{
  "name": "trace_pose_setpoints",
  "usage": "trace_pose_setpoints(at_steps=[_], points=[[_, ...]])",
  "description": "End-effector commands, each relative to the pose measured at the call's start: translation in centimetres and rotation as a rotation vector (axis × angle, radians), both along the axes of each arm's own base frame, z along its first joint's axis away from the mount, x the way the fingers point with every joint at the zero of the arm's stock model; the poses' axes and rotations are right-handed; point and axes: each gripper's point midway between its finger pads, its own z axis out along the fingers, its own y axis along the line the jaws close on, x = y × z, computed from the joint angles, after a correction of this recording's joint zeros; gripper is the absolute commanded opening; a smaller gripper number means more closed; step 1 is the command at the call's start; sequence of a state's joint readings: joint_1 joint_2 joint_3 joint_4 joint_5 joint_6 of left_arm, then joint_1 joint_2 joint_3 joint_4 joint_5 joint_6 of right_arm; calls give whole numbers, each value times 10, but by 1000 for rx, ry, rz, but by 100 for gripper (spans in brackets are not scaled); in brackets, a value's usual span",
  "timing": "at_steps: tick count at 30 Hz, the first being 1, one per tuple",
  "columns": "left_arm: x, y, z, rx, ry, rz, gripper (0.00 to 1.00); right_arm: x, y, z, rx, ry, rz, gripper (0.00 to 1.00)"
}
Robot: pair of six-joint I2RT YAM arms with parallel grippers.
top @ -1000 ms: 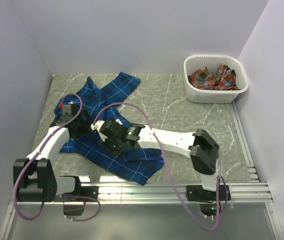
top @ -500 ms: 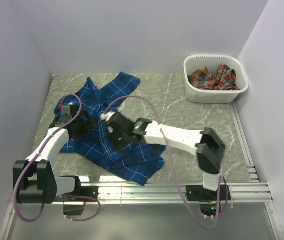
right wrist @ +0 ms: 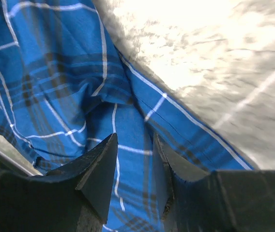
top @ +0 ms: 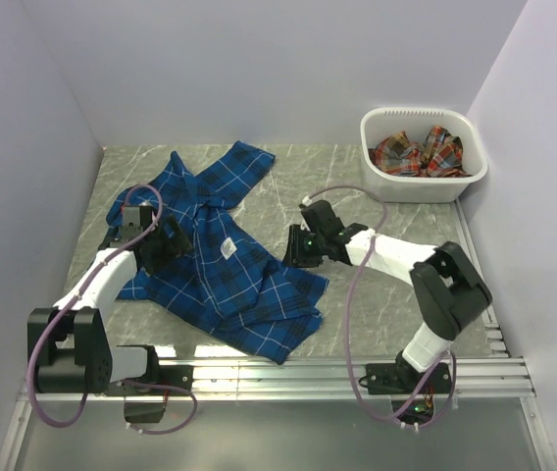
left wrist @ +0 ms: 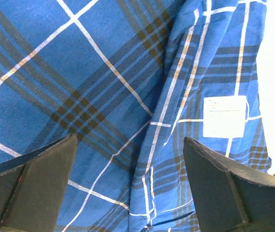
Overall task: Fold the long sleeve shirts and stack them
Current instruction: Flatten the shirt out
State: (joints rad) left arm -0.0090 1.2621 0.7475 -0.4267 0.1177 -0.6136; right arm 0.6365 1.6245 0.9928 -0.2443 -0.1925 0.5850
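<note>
The royal blue plaid long sleeve shirt (top: 229,285) lies partly folded on the left half of the table, one sleeve reaching toward the back and a white label (top: 227,250) facing up. My left gripper (top: 171,242) hovers wide open over its left part; cloth (left wrist: 103,72) fills the left wrist view under the gripper (left wrist: 130,140). At the shirt's right edge, my right gripper (top: 293,250) is low and open. Between its fingers (right wrist: 135,140) only the flat cloth (right wrist: 55,82) below shows. A red-orange plaid shirt (top: 421,152) lies crumpled in the basket.
The white plastic basket (top: 426,191) stands at the back right corner. Grey marble tabletop (top: 386,226) shows between it and the blue shirt. A metal rail (top: 357,368) runs along the near edge, and walls close in on the left, back and right.
My right gripper opened and drew back right from above the blue shirt's middle to its edge. The folded part with the label now lies uncovered. The left gripper stayed put.
</note>
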Motion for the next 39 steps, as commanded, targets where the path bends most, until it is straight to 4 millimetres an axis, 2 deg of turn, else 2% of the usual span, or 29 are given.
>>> trace_pose_setpoints(at_steps=[1,3,11,22,23,27,30,39], points=[[4,-4,2,-20,-13,-23,97,18,31,14,173,-40,22,44],[4,-5,0,-22,-5,-25,97,21,35,3,174,-25,35,45],[4,-5,-2,-26,6,-27,98,28,45,-14,168,-9,81,46],[5,-5,-3,-23,12,-27,98,30,53,-21,170,-5,138,44],[4,-5,-4,-23,15,-27,97,30,54,-20,171,-6,140,43],[3,-5,-4,-21,16,-26,98,31,55,-14,177,-26,156,19],[3,-5,-5,-21,18,-26,98,32,56,-6,183,-51,173,6],[3,-1,-5,-6,21,-16,98,29,39,17,83,-41,174,4]])
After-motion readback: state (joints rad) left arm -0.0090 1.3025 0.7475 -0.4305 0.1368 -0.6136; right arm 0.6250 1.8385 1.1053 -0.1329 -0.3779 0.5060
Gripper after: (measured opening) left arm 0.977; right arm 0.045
